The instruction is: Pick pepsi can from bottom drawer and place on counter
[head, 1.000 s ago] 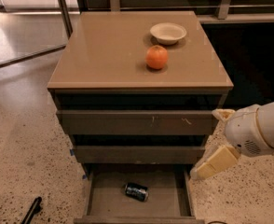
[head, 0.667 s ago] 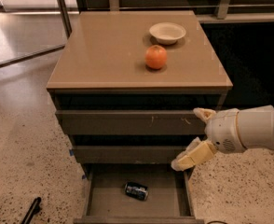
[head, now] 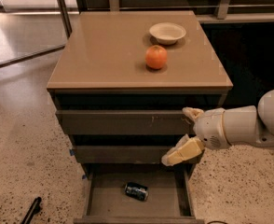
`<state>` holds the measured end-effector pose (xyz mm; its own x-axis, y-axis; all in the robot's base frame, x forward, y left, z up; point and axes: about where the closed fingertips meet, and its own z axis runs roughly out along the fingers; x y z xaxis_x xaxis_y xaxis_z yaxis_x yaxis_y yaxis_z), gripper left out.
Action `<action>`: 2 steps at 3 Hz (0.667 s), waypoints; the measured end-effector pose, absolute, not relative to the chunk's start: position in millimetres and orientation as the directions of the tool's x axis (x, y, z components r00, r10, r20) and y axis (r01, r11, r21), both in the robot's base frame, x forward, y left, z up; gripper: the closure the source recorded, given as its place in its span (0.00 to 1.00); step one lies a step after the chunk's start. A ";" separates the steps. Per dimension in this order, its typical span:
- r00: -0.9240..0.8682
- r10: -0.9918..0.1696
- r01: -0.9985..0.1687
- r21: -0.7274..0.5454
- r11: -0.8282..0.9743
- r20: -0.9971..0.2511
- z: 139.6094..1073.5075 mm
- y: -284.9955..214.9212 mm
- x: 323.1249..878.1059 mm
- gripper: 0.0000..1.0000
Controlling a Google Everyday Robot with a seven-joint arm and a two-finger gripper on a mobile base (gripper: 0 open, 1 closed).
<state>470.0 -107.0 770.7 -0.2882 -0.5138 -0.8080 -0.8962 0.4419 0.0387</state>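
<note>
The pepsi can (head: 136,191) lies on its side in the open bottom drawer (head: 99,202), near the middle of the tray. The counter (head: 109,50) is the glossy tan top of the cabinet. My gripper (head: 185,133) reaches in from the right on a white arm. It hangs in front of the right end of the upper two drawer fronts, above and to the right of the can. Its cream fingers (head: 182,152) stand apart and hold nothing.
An orange (head: 156,57) and a cream bowl (head: 167,32) sit on the counter's back right part. The two upper drawers (head: 123,122) are closed. A dark object (head: 30,210) lies on the speckled floor at the lower left. A metal pole (head: 62,8) stands behind the cabinet's left.
My gripper and arm have moved left, from beside the cabinet's right edge to in front of the drawer fronts. The can, orange and bowl have not moved.
</note>
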 end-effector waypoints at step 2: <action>-0.322 -0.578 -0.838 -0.058 0.543 -0.750 721.3 -100.2 436.6 0.00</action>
